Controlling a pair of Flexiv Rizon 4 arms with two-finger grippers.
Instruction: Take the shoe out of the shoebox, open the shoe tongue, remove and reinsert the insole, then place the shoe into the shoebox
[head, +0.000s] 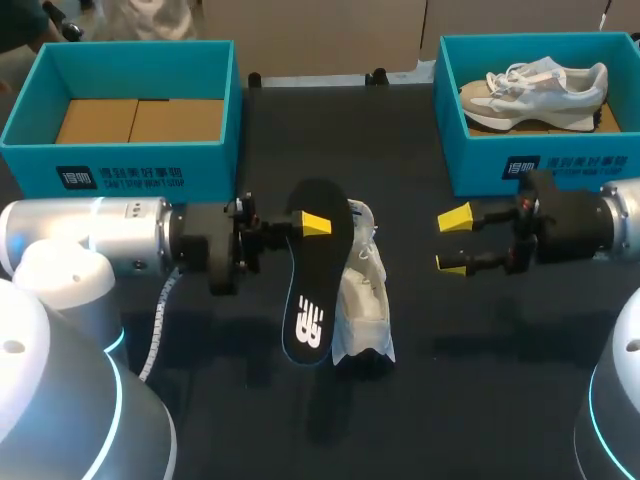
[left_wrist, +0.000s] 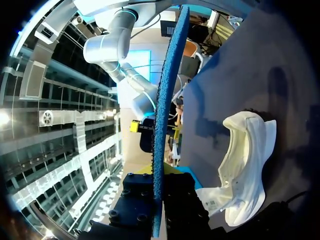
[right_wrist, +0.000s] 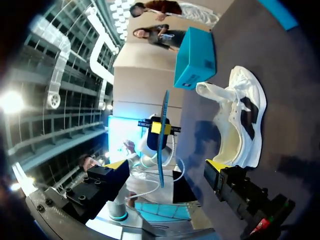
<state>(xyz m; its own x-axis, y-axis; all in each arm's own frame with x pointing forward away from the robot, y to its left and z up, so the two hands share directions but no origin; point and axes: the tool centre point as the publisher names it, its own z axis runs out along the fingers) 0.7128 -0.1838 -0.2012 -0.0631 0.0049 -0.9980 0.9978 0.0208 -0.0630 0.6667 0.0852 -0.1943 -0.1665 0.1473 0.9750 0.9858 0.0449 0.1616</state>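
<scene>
Head view: insole is out, left tool (head: 312, 225) clamped on the black insole (head: 315, 290) over the white shoe (head: 365, 300) lying mid-tabletop (head: 480, 380), right tool (head: 452, 240) wide and empty at the shoe's 3 o'clock; next is probably bracing the shoe and feeding the insole back in.

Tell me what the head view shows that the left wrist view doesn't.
Only the head view: the left shoebox with no shoe in it, a second shoe lying in the right shoebox, and the black face of the insole with its white logo. Only the left wrist view: the insole edge-on, showing its blue edge, and the open mouth of the white shoe. Both: the left gripper shut on the insole, with the white shoe lying beside it on the dark table.
</scene>
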